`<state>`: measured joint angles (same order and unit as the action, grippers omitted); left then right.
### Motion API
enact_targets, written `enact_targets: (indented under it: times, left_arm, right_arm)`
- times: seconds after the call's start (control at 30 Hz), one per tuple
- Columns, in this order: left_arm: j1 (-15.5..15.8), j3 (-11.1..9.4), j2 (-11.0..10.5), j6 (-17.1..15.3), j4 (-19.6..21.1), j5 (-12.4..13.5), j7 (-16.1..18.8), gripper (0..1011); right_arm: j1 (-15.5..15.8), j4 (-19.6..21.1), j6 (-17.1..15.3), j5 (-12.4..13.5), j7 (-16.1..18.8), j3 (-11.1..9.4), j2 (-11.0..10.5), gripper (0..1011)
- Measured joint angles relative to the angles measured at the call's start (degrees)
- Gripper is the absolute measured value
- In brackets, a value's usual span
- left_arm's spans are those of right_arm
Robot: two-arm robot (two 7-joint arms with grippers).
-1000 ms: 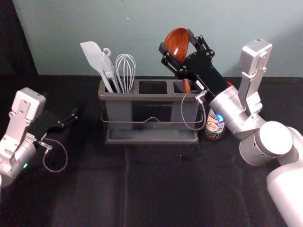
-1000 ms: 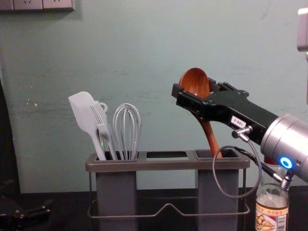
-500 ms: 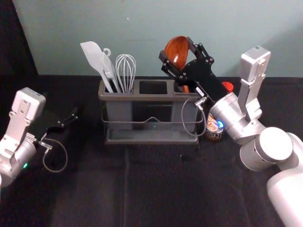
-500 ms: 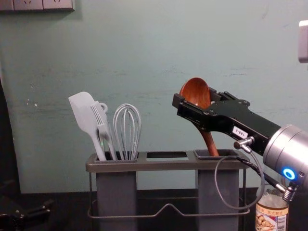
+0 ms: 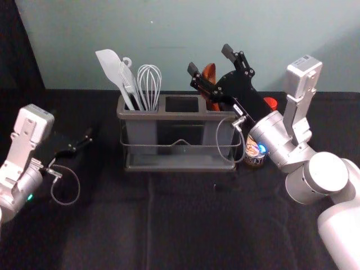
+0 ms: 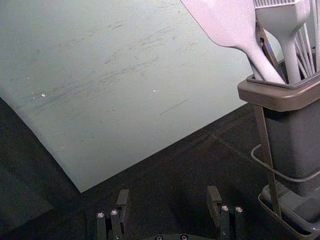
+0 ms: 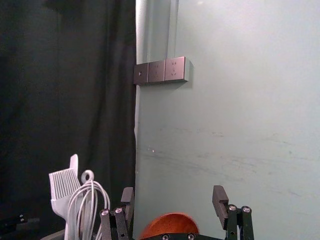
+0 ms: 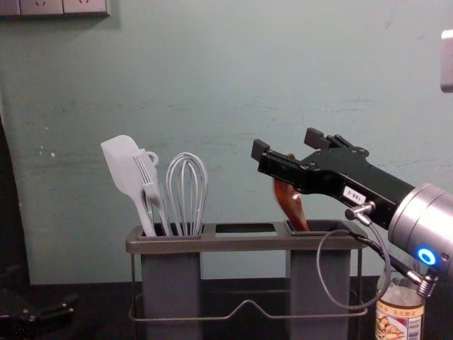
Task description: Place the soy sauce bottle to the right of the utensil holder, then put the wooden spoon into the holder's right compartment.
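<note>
we see the utensil holder (image 5: 166, 116) in the upper middle of the head view, standing on a dark table (image 5: 185, 225). the wooden spoon (image 5: 210, 73) is in its right compartment, tilted, with its bowl up above the rim. around that bowl we have the right gripper (image 5: 210, 59), coming in from the right side of the frame; its jaws are spread wide, and in the right wrist view we see the bowl low in the gap between them, pinched by neither. the soy sauce bottle (image 5: 254, 151) stands upright just beside the holder, on its right, partly hidden behind our right arm; its label shows at the lower right of the chest view. the left compartment holds a pale spatula (image 5: 110, 68), a brush (image 8: 150, 180) and a whisk (image 5: 149, 84). our left gripper (image 5: 73, 135) is parked at the left of the head view, its jaws apart.
</note>
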<state>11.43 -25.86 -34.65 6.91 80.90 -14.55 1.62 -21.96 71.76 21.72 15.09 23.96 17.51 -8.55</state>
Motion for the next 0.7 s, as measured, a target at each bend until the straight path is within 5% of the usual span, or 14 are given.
enact_targets:
  times: [0.7]
  left_arm:
    - [0.0, 0.0, 0.0, 0.0, 0.0, 0.0, 0.0, 1000]
  right_arm:
    - [0.28, 0.46, -0.02, -0.29, -0.28, -0.2, 0.0, 1002]
